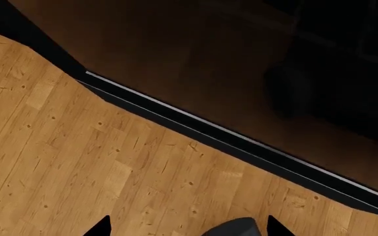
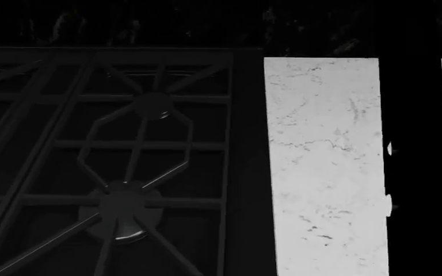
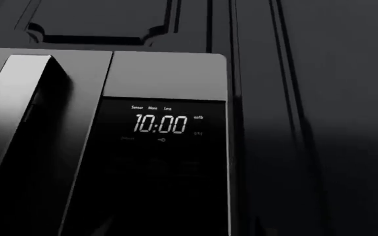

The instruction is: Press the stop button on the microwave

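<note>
Facing my right wrist camera, the microwave point(image 3: 110, 147) shows 10:00 on its dark control panel point(image 3: 159, 162), buttons perhaps too dim to discern, and I cannot tell either jaws' opening.

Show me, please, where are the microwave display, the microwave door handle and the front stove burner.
microwave display point(image 3: 161, 124), right wrist view, on the lit digits 10:00.
microwave door handle point(image 3: 19, 98), right wrist view, on its bright front face.
front stove burner point(image 2: 122, 214), head view, on its round cap.

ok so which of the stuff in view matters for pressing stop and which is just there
For the job:
microwave
its control panel, display reading 10:00

Just there:
stove grates
marble counter strip
wood floor
dark cabinet fronts
</note>
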You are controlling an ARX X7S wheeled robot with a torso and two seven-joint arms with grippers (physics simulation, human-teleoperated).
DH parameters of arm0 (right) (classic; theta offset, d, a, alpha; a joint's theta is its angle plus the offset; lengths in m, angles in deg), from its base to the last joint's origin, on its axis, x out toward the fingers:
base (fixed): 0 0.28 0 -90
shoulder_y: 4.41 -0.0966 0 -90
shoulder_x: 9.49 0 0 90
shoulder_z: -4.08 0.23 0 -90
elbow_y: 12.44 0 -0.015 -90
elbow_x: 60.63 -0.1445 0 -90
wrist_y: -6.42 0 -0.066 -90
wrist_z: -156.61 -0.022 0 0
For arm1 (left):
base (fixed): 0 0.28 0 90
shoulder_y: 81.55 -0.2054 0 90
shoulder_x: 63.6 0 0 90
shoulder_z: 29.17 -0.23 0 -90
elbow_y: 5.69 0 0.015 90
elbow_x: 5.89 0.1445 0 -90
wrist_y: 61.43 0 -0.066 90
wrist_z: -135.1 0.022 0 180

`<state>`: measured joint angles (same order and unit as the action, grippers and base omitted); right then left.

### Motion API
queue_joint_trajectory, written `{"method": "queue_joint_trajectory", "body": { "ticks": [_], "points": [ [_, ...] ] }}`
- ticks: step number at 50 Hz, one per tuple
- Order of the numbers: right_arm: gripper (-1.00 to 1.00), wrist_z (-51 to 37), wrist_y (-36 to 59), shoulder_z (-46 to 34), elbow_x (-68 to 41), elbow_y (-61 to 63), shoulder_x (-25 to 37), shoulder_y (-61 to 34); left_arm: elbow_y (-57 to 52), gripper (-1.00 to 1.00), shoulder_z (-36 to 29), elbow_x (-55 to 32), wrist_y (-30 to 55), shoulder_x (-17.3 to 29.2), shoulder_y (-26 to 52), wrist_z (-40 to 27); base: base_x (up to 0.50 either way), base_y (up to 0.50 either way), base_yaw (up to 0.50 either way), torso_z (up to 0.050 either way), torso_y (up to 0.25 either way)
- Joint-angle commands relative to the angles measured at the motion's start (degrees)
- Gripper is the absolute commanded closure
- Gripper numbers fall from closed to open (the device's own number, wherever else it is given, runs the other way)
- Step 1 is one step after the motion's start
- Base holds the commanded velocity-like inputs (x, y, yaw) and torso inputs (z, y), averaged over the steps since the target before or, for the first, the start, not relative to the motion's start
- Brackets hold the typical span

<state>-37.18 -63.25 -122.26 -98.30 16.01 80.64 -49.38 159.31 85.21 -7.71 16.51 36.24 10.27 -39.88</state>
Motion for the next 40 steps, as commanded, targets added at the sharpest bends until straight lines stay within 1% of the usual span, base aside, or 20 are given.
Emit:
{"method": "queue_joint_trajectory", "body": {
  "ticks": [1, 4, 7, 11, 18, 25, 40],
  "points": [
    [-1.00, -0.26, -0.26, -0.72, 1.66, -0.68, -0.11, -0.01, 0.00, -1.00, -0.02, -0.01, -0.01, 0.03, 0.11, 0.00, 0.00, 0.00, 0.00, 0.050, 0.102],
    [-1.00, -0.14, 0.29, -0.61, 2.19, 0.54, -0.11, -0.01, 0.00, -1.00, -0.02, -0.01, -0.01, 0.03, 0.11, 0.00, 0.00, 0.00, 0.00, 0.050, 0.102],
    [-1.00, -0.04, 2.69, 1.77, 4.93, 3.24, -0.11, -0.02, 0.00, -1.00, -0.02, -0.01, -0.01, 0.03, 0.11, 0.00, 0.00, 0.00, 0.00, 0.050, 0.102],
    [-1.00, -0.07, 1.24, -1.24, 2.84, 2.50, -0.11, -0.01, 0.00, -1.00, -0.02, -0.01, -0.01, 0.03, 0.11, 0.00, 0.33, -0.08, 0.00, 0.050, 0.101],
    [-1.00, 0.24, -0.51, -4.21, 0.47, 0.70, -0.11, 0.00, 0.00, -1.00, -0.02, -0.01, -0.01, 0.03, 0.11, 0.00, 0.00, 0.00, 0.00, 0.050, 0.100],
    [-1.00, 0.41, 0.30, -2.09, 1.39, 0.75, -0.10, 0.00, 0.00, -1.00, -0.02, -0.01, -0.01, 0.03, 0.11, 0.00, 0.00, 0.00, 0.00, 0.000, 0.000],
    [-1.00, 0.41, 0.30, -2.09, 1.39, 0.75, -0.10, 0.00, 0.00, -1.00, -0.02, -0.01, -0.01, 0.03, 0.11, 0.00, 0.00, 0.00, 0.00, 0.000, 0.000]
  ]
}}
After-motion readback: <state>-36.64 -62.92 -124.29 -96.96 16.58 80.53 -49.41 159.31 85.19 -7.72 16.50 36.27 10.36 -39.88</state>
